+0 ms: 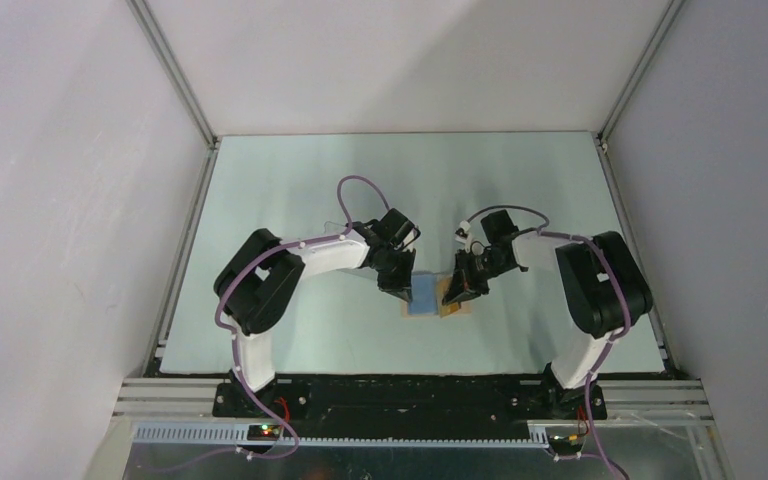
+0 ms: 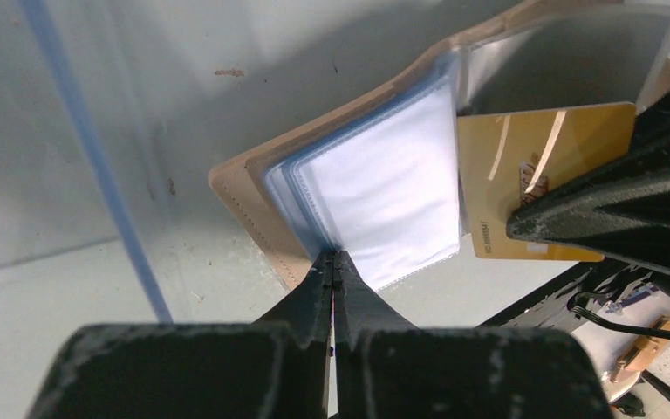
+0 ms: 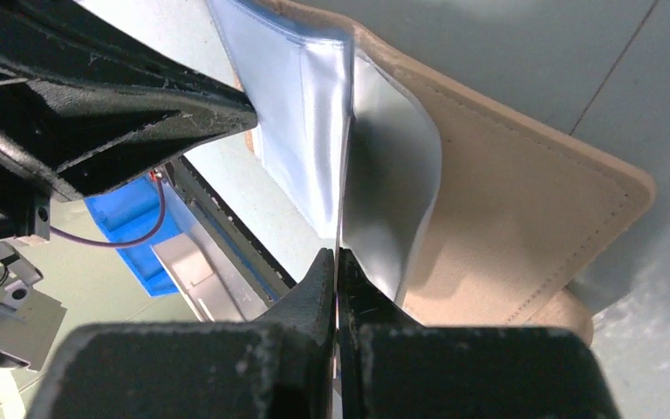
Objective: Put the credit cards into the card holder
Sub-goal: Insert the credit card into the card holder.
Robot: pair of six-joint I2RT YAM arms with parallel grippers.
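The tan card holder lies open on the table between both arms, its clear-blue sleeves facing up. My left gripper is shut, and its tips are at the left edge of the sleeves. My right gripper is shut on an orange-yellow credit card. It holds the card at the mouth of a lifted clear sleeve on the holder's right half. In the right wrist view the card shows edge-on against the tan cover. No other card is in view.
White enclosure walls with metal posts surround the pale table. The two grippers are close together over the holder. A blue bin and a rail show beyond the table's near edge.
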